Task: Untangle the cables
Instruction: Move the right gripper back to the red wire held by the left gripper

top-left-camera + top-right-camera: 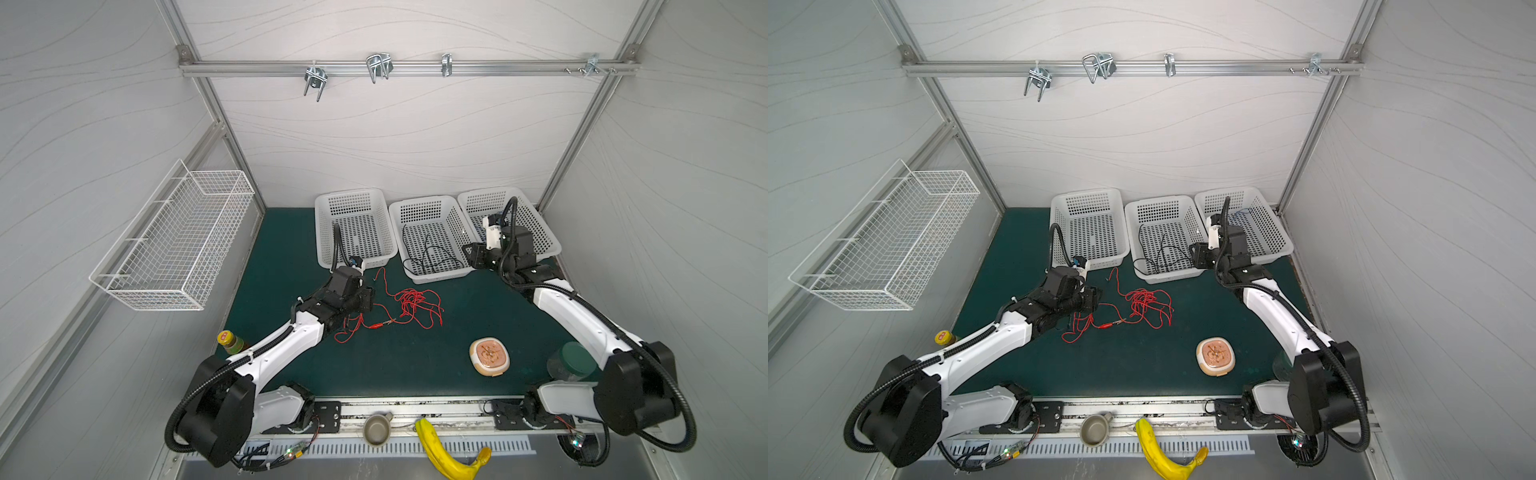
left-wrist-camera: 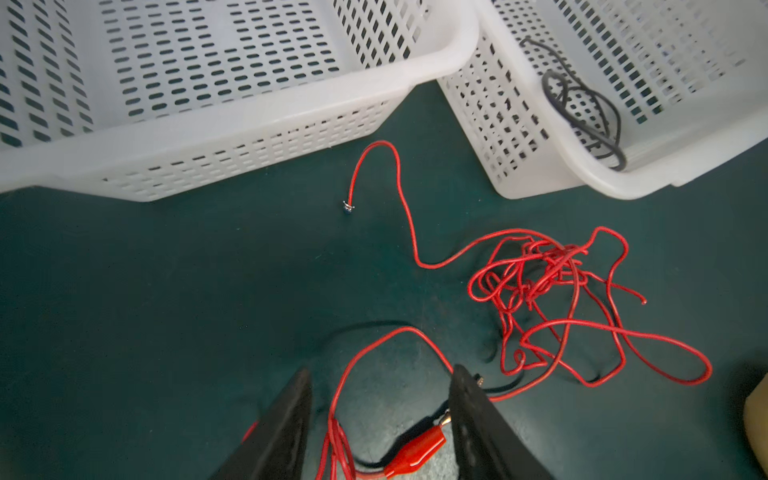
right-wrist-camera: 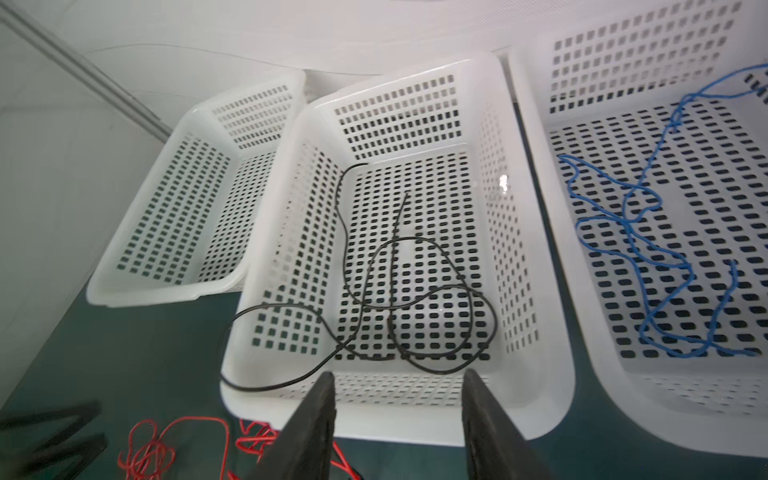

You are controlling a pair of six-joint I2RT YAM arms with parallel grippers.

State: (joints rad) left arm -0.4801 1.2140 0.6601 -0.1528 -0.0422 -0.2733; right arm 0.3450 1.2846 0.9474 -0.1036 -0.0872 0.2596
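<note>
The red cables lie in a loose knot on the green mat, in front of the baskets. One free end curls toward the left basket. My left gripper is open low over the mat. A red strand and a red clip lie between its fingers, unclamped. A black cable lies in the middle basket, one loop hanging over its rim. A blue cable lies in the right basket. My right gripper hangs open above the middle basket's near rim.
Three white perforated baskets stand at the back: left, middle, right. A round cream object and a green-lidded jar sit front right, a bottle front left. A cup and banana lie at the front rail.
</note>
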